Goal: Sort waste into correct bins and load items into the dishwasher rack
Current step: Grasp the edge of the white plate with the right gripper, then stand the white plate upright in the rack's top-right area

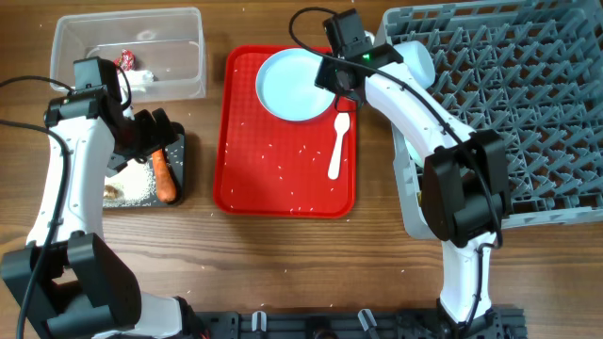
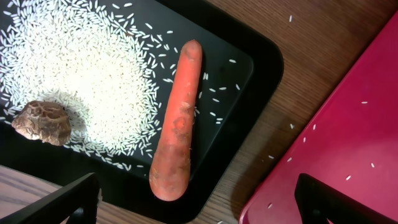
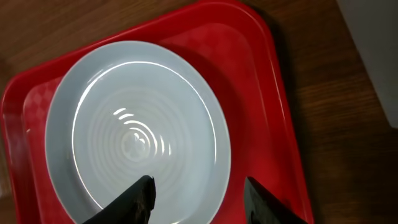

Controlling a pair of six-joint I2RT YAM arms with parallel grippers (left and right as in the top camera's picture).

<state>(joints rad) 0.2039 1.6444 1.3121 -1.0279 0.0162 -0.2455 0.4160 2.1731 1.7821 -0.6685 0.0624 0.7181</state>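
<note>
Left of the overhead view, the left gripper (image 2: 198, 200) hangs spread and empty over the black tray (image 2: 249, 68), which holds the carrot (image 2: 177, 124), rice (image 2: 93, 81) and brown lump (image 2: 42, 122). At top centre, the right gripper (image 3: 199, 198) straddles the rim of the plate (image 3: 137, 124) on the red tray (image 3: 264, 74), fingers apart, perhaps touching it.

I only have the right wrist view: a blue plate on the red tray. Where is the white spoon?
Observer: The white spoon lies on the red tray beside the plate, on the side toward the dishwasher rack.
Operator: Where is the carrot?
Observer: The carrot lies in the black tray, next to the rice.
Operator: Is the left tool holding anything?
Observer: No, the left tool is open and empty, near the carrot's thick end.
</note>
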